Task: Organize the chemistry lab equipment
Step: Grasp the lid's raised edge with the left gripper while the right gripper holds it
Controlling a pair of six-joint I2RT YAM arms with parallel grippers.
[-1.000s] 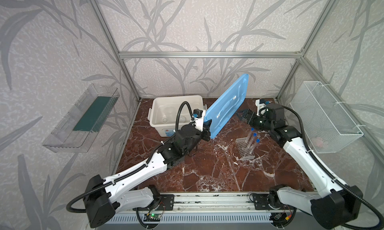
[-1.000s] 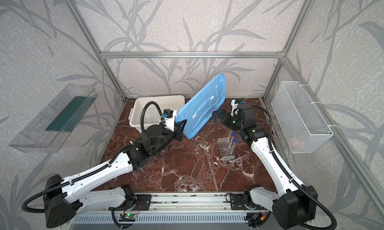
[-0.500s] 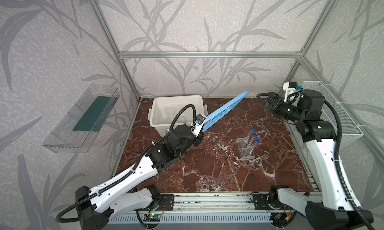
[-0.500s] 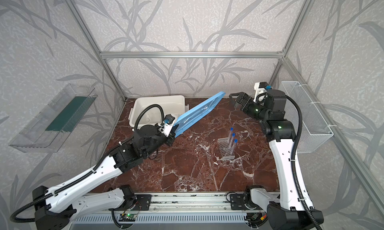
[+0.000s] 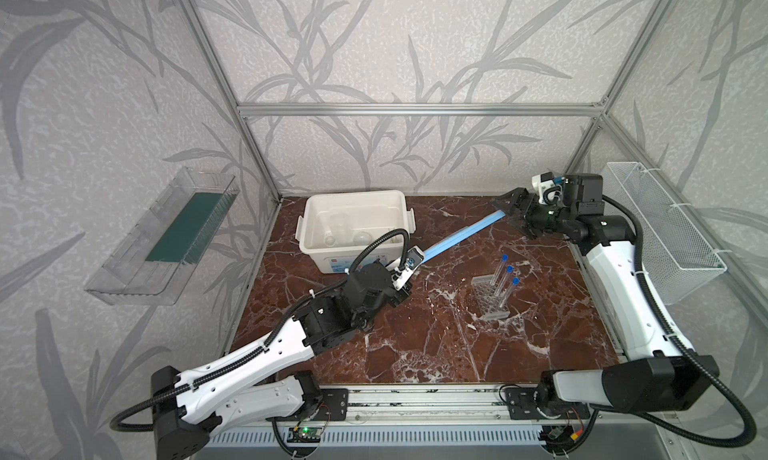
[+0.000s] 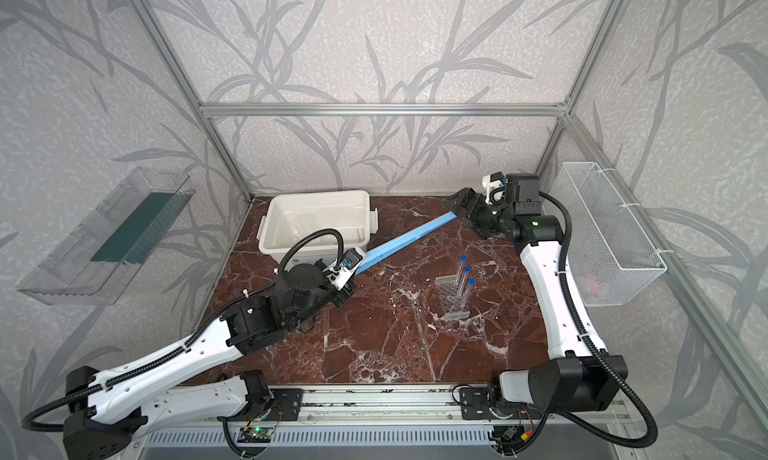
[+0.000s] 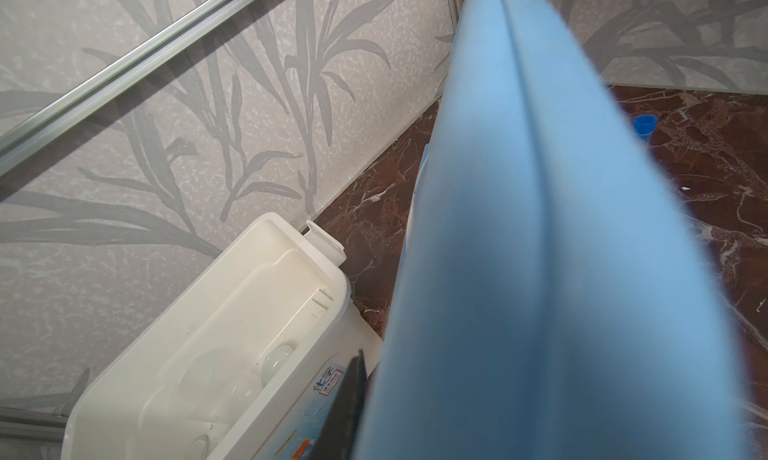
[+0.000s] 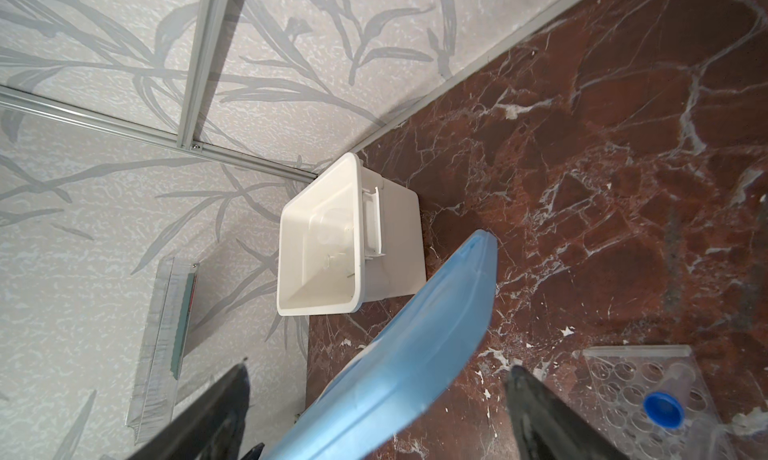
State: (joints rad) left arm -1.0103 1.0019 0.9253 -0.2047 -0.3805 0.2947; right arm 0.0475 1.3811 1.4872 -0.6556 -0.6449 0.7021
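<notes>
between the open jaws of our right tool sits one end of the blue lid; left tool clamps the other. a skewed grip could swing it into the tubes racked beside that tool.

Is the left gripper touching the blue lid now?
Touching. The left wrist view shows a dark finger pressed flat against the blue lid; in a top view the lid sticks out from the left gripper.

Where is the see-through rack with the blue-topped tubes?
In both top views the clear holed rack stands on the marble tabletop, right of the middle, holding three blue-capped tubes, nearer the front than the blue lid.
</notes>
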